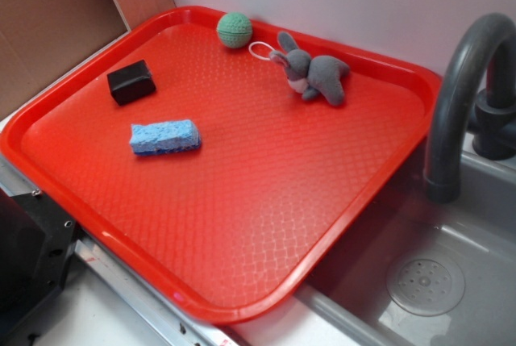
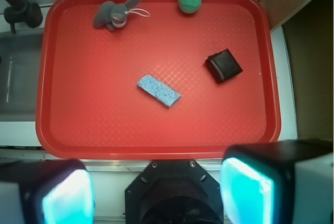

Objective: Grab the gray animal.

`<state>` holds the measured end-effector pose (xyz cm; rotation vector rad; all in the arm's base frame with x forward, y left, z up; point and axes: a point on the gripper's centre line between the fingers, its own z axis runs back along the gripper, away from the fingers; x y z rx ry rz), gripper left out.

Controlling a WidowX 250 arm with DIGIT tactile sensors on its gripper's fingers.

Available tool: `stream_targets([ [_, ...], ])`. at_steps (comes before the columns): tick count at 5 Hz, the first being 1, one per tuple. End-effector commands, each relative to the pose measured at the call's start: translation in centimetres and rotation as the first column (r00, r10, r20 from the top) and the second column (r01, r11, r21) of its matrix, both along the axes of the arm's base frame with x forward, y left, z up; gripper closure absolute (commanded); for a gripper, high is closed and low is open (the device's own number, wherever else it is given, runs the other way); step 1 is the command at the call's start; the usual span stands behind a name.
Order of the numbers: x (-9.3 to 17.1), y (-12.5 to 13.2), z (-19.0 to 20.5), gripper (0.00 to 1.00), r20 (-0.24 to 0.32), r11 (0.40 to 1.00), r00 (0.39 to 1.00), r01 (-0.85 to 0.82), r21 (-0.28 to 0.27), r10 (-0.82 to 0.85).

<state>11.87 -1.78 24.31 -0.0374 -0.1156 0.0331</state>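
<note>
In the exterior view, the gray animal (image 1: pixel 316 75) is seen lying on its side near the far rim of a red tray (image 1: pixel 242 225), its ears pointed toward a green knitted ball (image 1: pixel 235 29) just beside it. A thin white loop (image 1: pixel 260 49) lies between the two. A black block (image 1: pixel 131 81) and a blue sponge (image 1: pixel 164 136) are placed well apart from the animal, toward the tray's left side. A gray sink (image 1: pixel 451 281) and its faucet (image 1: pixel 459 96) are found to the right. No pincer is shown here, and the desk beneath the tray is barely visible.

In the wrist view, the pincer (image 2: pixel 156 192) is seen wide open at the bottom edge, its two fingers (image 2: pixel 248 187) blurred and cut off by the frame, with nothing held between them. It is held high over the tray's near rim, far from the animal (image 2: pixel 116 13) at the far left corner.

Several risks can be judged. The ball (image 2: pixel 189 0) could be knocked or taken by mistake if the approach is aimed too far along the ears. The loop alone might be snagged instead of the body. The soft plush, lying close to the raised rim, may be pressed against that rim, or a finger could strike it. The animal's face and underside are hard to make out in both views.
</note>
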Motion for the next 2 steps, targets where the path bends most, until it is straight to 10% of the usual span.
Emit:
stream_targets([
  [1,0.0,0.0,0.0,0.00,0.000,1.000,1.000,0.000,0.000,0.000],
  [2,3.1,-0.3,-1.3,0.00,-0.018,0.995,0.997,0.073,0.062,-0.072],
])
